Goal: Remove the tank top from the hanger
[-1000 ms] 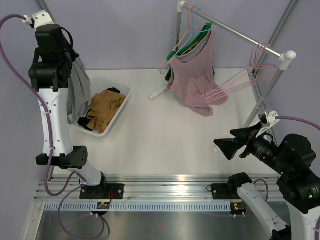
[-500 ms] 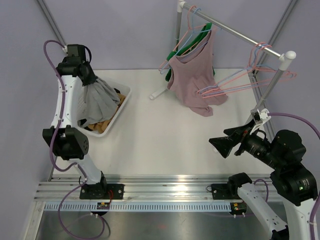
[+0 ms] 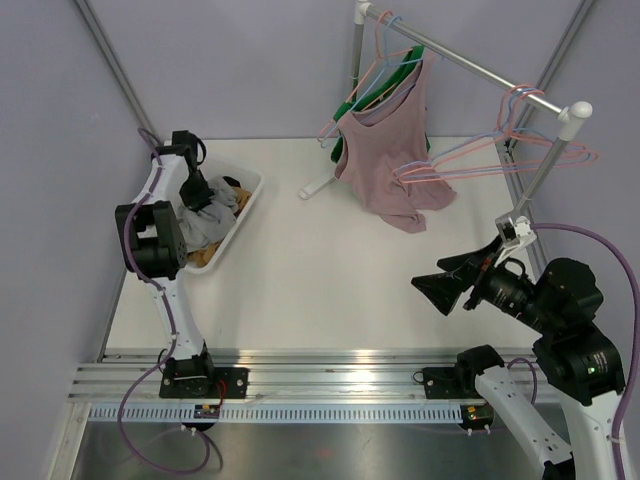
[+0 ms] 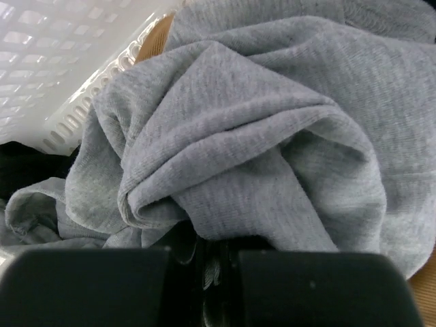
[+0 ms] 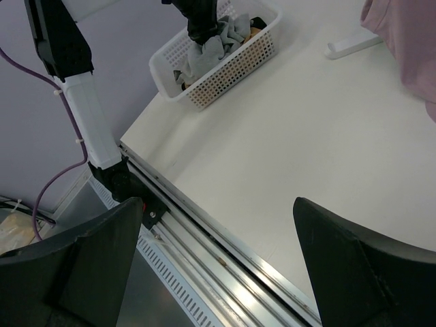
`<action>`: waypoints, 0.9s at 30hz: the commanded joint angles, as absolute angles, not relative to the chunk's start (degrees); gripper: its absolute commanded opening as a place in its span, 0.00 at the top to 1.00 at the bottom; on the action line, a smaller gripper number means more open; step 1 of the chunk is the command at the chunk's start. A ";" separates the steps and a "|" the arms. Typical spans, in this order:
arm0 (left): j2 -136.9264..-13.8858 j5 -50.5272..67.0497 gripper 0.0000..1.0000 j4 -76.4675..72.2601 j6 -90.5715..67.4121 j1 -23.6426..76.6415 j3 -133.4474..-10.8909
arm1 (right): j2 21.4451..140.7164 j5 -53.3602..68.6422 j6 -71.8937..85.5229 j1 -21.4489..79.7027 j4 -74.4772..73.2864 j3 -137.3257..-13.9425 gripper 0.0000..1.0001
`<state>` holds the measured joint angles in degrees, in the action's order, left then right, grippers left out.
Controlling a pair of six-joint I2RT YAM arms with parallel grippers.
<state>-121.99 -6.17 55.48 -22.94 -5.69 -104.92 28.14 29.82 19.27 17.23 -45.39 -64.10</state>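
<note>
One grey garment (image 3: 205, 222) has been lowered into the basket (image 3: 249, 186), still clamped by the left gripper (image 3: 190, 188); the pink tank top (image 3: 385, 170) is left hung, right gripper (image 3: 443, 291) agape.

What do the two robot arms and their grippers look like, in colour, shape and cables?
The left arm and the right arm both have white, tube-like links joined by bulky black joints. A thin purple cable runs loosely along each arm. The right gripper has two broad, black, wedge-shaped fingers. The left gripper is black too; its finger shape is unclear. No markings are readable.
</note>
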 commanded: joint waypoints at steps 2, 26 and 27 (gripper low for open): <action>-124.37 -3.52 1.00 57.65 -22.94 -5.89 -105.28 | 30.05 31.21 21.53 17.05 -40.35 -64.77 0.01; -73.27 8.62 0.01 51.77 -21.18 -0.54 -96.17 | 60.88 17.07 38.58 17.40 -19.51 -80.67 0.01; -70.17 6.61 0.01 50.38 -20.92 2.34 -93.37 | 62.39 16.62 38.58 17.75 -19.16 -82.51 0.01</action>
<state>-79.40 8.12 52.88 -22.72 -2.59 -98.52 58.22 21.37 36.51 17.26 -23.38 -77.84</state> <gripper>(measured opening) 0.987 0.993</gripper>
